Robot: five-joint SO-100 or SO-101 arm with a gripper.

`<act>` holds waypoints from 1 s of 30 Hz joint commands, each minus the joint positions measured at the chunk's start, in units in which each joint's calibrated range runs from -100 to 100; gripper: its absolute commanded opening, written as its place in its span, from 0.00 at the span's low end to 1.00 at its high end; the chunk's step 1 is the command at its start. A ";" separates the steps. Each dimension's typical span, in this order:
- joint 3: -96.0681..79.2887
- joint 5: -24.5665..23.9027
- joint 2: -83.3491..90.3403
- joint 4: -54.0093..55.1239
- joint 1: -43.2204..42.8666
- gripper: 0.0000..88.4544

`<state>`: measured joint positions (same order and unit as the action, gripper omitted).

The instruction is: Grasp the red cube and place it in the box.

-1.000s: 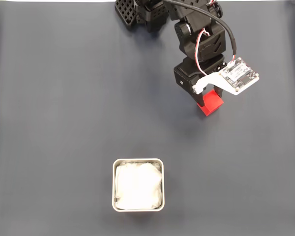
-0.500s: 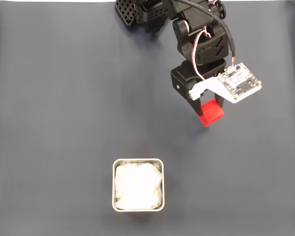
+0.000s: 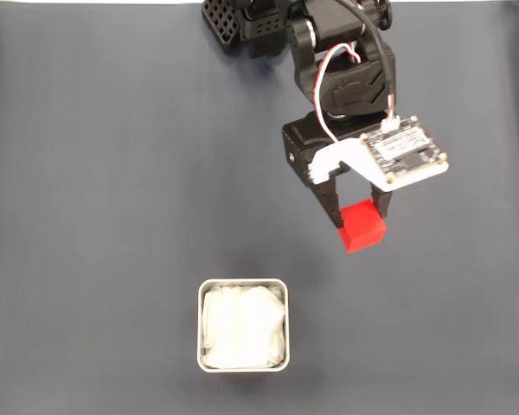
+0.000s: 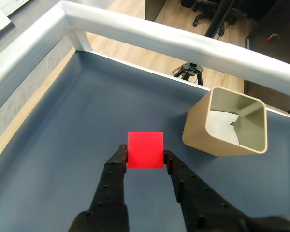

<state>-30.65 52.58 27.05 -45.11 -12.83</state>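
— Gripper [image 4: 145,155] status? What has it got?

— Its two black fingers [image 4: 117,169] are closed against opposite sides of the red cube [image 4: 145,150], pinching it at their tips.

— And where is the cube relative to the box [image 3: 242,286]?

— In the fixed view the cube [image 3: 362,225] sits beyond the box and to its right, apart from it, over the dark mat [image 3: 112,190]. In the wrist view the box [image 4: 198,128], white lining inside, is ahead and to the cube's right.

arm: extended | gripper [image 4: 145,155]: 2 fingers clamped on red cube [image 4: 145,150]
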 commanded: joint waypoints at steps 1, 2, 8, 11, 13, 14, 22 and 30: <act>6.02 -0.44 -0.54 -0.88 2.11 0.12; 7.02 -0.54 -0.80 -1.04 2.61 0.12; 11.58 -0.98 -2.61 -2.11 4.74 0.12; 13.86 -1.17 -3.74 -2.19 5.66 0.12; 15.69 -1.32 -4.78 -2.27 6.37 0.12; 16.69 -1.42 -5.56 -2.35 6.80 0.12; 23.81 -1.66 -10.85 -2.84 9.57 0.12; 28.83 -1.71 -16.05 -2.60 12.34 0.12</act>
<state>-5.97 51.21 11.59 -47.81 -2.00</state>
